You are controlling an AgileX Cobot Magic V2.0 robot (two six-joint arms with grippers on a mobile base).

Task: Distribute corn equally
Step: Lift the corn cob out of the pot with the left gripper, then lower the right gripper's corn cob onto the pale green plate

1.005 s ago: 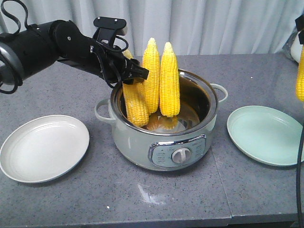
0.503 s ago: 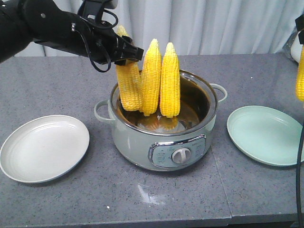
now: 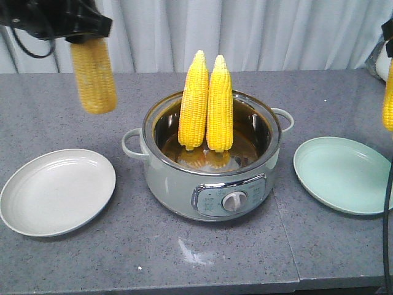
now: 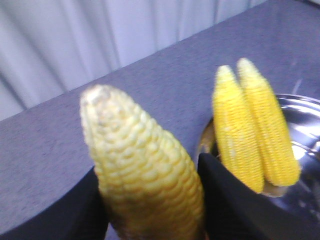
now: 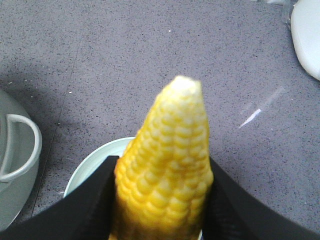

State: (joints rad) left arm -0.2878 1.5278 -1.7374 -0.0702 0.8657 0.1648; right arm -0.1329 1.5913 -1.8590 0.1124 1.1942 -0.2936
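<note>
One corn cob (image 3: 93, 75) hung in the air over the back left part of the counter (image 3: 184, 258), clamped at its top by the left gripper (image 3: 88, 32). It was high enough to clear the pot's rim and not yet over the white plate (image 3: 55, 192) near the front left edge, its likely landing place. A second cob (image 5: 170, 145) was pinched between the fingers of the right gripper (image 5: 162, 212) above the green plate (image 3: 344, 175) by the right edge, apparently poised for lowering. Two more cobs (image 3: 195, 101) stood upright, touching, inside the pot (image 3: 212, 184) at the counter's middle. The sharing looked about half done, with both plates bare.
</note>
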